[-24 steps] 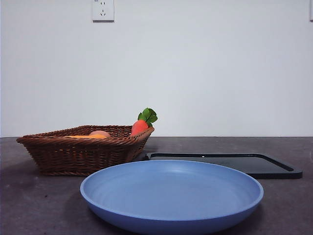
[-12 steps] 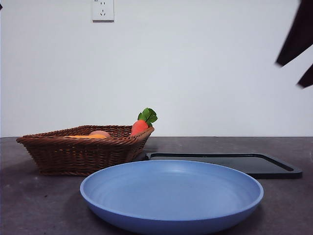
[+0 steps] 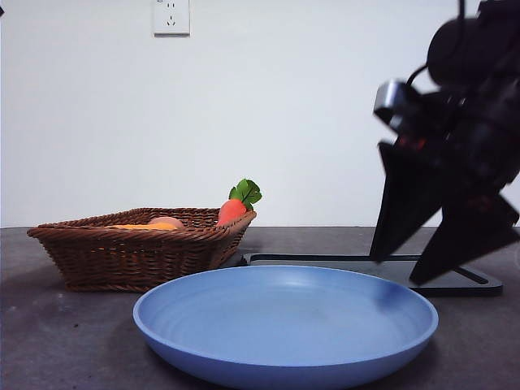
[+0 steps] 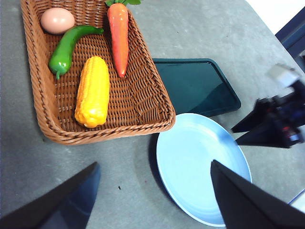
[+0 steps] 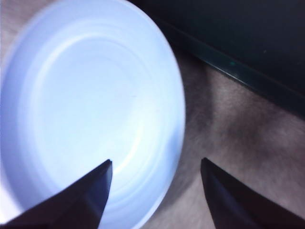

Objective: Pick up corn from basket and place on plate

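Wicker, brown and tightly woven, is making up the basket [image 4: 143, 102], a shallow rectangle w/ flaring sides, sitting on the grey matte table [image 4: 205, 33]. Inside it I'm counting 4 items: 1 corn [image 4: 93, 91], bumpy yellow-orange w/ rounded ends, lying near the middle of the basket floor; 1 carrot [image 4: 118, 36], smooth red-orange w/ green leaves, just beside the corn; 1 glossy green pepper [image 4: 65, 50], curved; 1 pale peach-coloured egg [image 4: 57, 20] in a corner. Just beside the basket, 1 plate [image 4: 190, 157] is lying, round, light blue, smooth plastic w/ a raised rim, nothing on it. Next to both, 1 flat black tray [image 4: 195, 86], rectangular w/ rounded corners.

My right gripper [image 3: 443, 256] is hanging low at the far side of the plate, over its rim, jaws spread wide apart and holding nothing; its wrist cam is looking down on the plate rim [image 5: 178, 100] and is blurred. Half a sec ago only its dark tips were showing at the upper corner of the front view, so it has been dropping fast. My left gripper [image 4: 152, 191] is hovering high above the table by the basket's near end, jaws wide apart, also holding nothing. Corn, basket, plate haven't shifted
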`<action>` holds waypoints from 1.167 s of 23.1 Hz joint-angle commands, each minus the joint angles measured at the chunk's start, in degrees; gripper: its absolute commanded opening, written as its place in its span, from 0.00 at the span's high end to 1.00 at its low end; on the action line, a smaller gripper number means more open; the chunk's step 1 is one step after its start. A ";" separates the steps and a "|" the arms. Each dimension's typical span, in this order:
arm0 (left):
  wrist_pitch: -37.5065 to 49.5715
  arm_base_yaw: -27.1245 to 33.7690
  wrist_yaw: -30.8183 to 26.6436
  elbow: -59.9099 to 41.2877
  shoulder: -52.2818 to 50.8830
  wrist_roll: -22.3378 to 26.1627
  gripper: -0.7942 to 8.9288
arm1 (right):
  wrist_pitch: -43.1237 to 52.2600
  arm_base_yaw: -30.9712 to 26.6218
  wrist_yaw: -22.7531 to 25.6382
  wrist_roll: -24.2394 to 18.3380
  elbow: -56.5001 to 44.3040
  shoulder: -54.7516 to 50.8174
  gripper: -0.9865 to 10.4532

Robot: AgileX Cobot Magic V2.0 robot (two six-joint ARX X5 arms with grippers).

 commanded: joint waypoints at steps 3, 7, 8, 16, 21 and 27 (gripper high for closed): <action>0.52 -0.11 0.28 1.20 0.31 0.68 0.53 | 1.81 1.07 1.05 1.25 1.01 4.11 0.68; 0.52 -0.11 0.28 1.20 0.31 0.68 0.53 | 2.43 1.46 1.01 1.49 1.01 5.29 0.73; 0.52 -0.11 0.28 1.20 0.31 0.68 0.53 | 2.43 1.51 1.03 1.49 1.01 5.38 0.76; 0.59 -0.31 0.26 1.20 0.68 0.68 0.53 | 2.23 1.53 1.07 2.36 1.01 5.73 0.90; 0.90 -1.46 0.22 1.49 1.97 0.70 0.53 | 2.64 1.49 1.44 4.00 1.01 5.92 0.91; 2.36 -3.76 -2.75 3.37 6.14 1.16 0.53 | 0.74 0.96 1.38 5.64 1.01 3.61 0.91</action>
